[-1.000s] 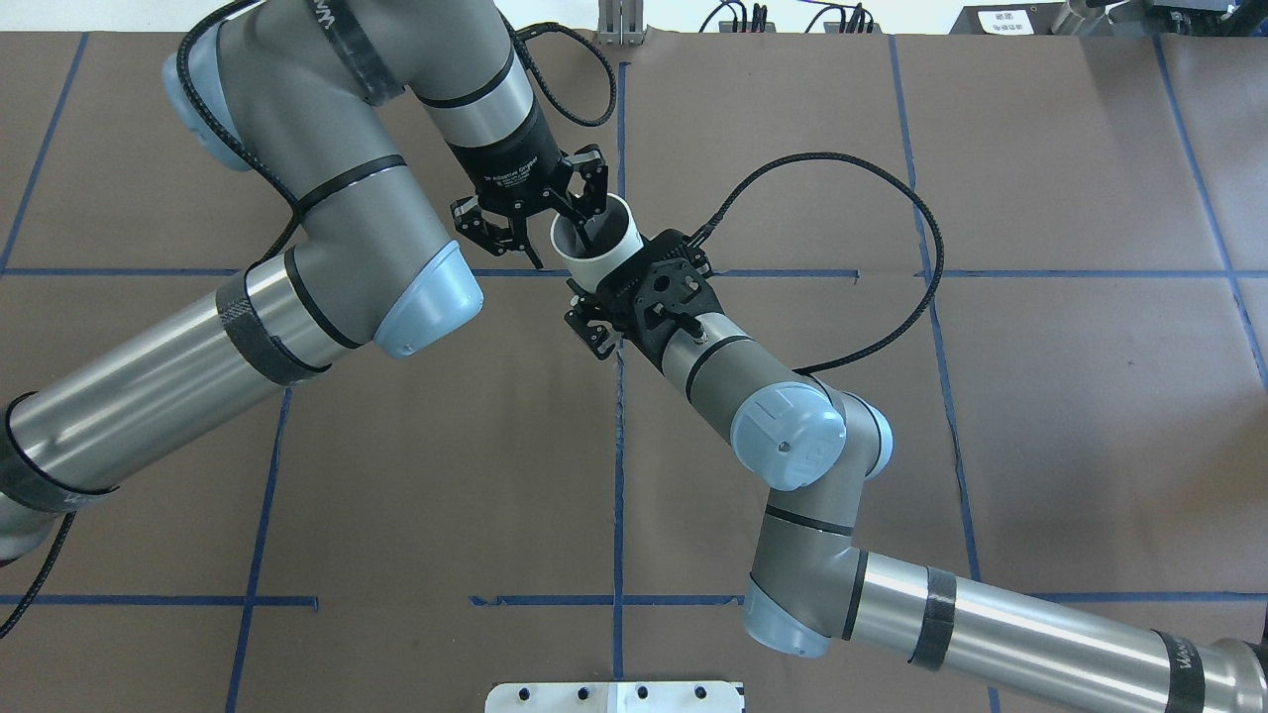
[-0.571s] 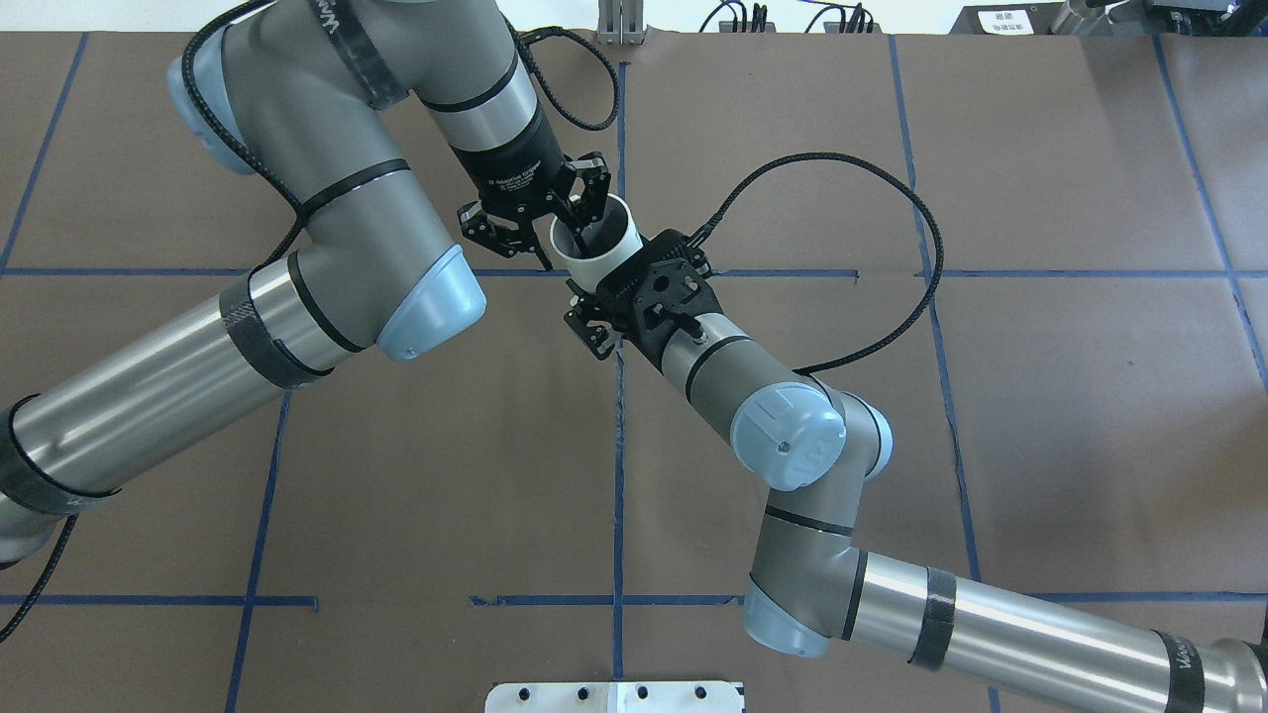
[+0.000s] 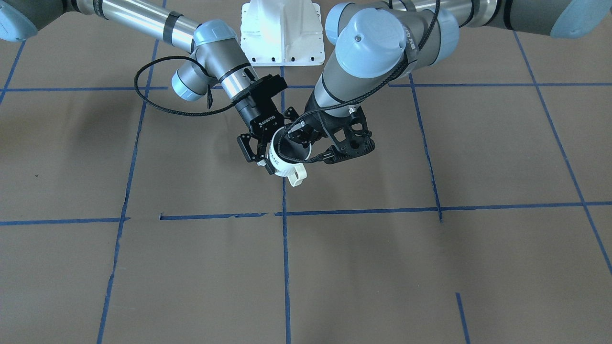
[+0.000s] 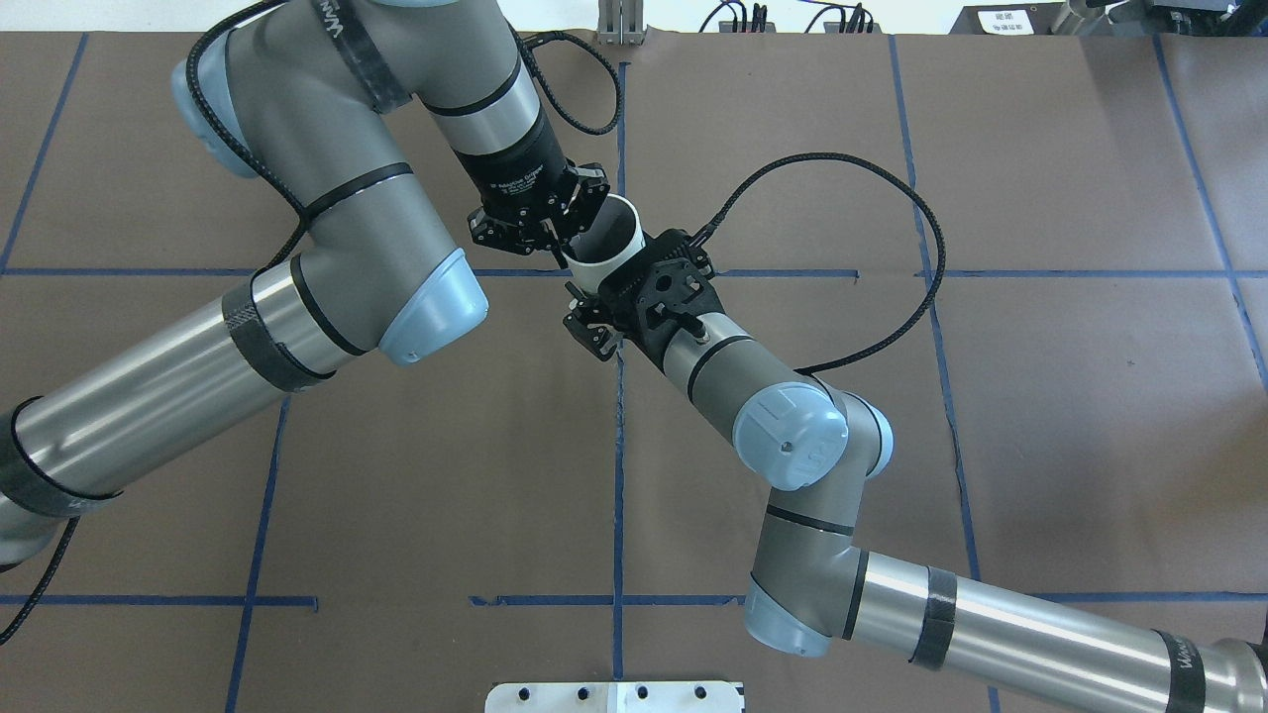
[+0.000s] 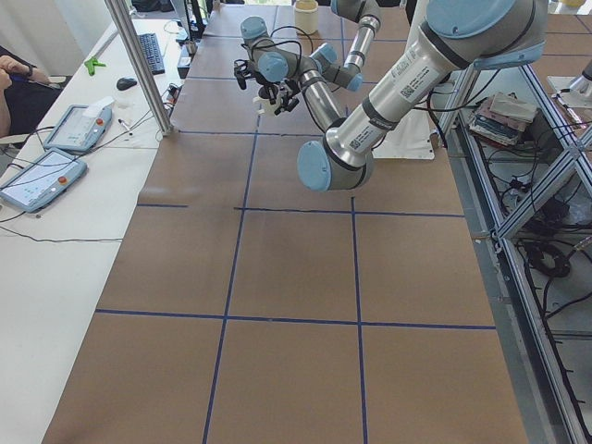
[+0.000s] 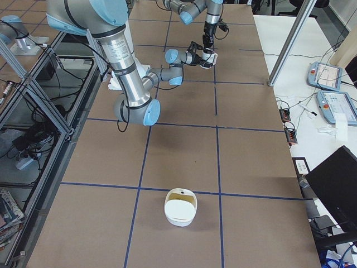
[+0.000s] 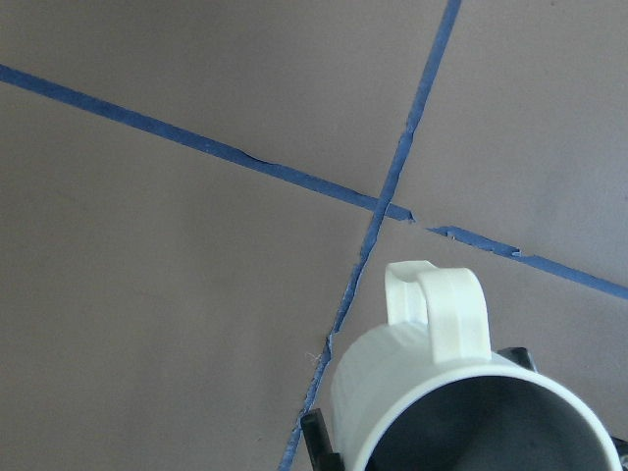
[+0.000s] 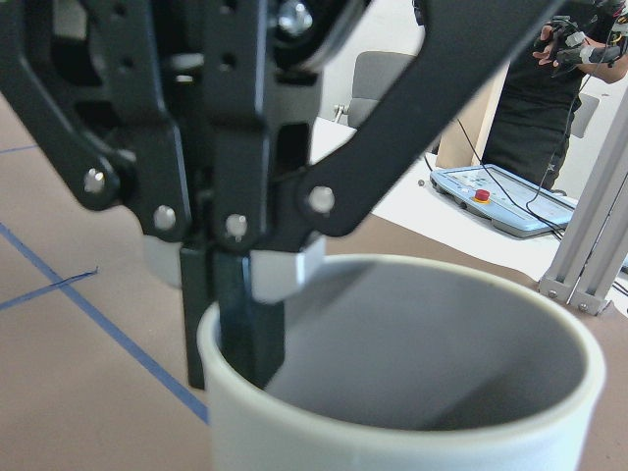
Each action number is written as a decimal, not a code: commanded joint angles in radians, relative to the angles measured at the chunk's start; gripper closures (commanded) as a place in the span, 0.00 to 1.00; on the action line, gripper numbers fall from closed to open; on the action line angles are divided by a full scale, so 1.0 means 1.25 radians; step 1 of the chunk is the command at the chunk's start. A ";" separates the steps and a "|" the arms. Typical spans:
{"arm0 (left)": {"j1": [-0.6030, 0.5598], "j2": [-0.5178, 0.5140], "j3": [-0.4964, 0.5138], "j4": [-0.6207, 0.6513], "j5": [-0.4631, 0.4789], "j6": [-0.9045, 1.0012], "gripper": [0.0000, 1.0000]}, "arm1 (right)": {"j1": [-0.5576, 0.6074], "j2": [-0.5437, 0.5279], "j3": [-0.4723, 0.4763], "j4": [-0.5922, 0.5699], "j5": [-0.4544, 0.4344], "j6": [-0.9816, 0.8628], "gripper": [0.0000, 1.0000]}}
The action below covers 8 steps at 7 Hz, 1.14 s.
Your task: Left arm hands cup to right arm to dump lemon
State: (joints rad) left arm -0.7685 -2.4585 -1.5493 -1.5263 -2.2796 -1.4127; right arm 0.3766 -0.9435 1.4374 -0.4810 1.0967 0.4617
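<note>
Left gripper (image 4: 566,229): narrowed onto the rim of the cup (image 4: 616,244), one finger inside, one outside. Right gripper (image 4: 601,278): open around the cup's white wall, below the rim. Cup: held by the left arm above the desk (image 4: 1040,396), mouth tilted upward, handle (image 7: 437,309) pointing away from the robot.

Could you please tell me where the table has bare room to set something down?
Bare brown paper lies across the squares on the operators' side of the blue tape line, and out on either side. It is crowded mid-table, where the left claw grips and the open right claw surrounds the white ceramic mug above the paper, and near the white robot base.
</note>
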 commanded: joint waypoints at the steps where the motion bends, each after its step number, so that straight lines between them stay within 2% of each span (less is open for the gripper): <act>1: 0.000 0.001 0.012 0.000 0.000 0.001 1.00 | -0.001 -0.002 0.000 0.001 0.000 0.000 0.00; 3: -0.019 0.001 0.076 -0.034 0.001 0.018 1.00 | -0.001 -0.004 0.000 0.001 0.000 0.000 0.00; 5: -0.078 -0.009 0.152 -0.083 0.001 0.034 1.00 | -0.008 -0.005 0.000 0.003 0.000 0.000 0.00; 8: -0.194 0.026 0.205 -0.070 0.000 0.232 1.00 | -0.009 -0.007 0.000 0.004 0.000 -0.005 0.00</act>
State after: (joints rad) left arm -0.9577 -2.4519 -1.3144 -1.6178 -2.2777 -1.2188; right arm 0.3660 -0.9528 1.4389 -0.4777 1.0961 0.4563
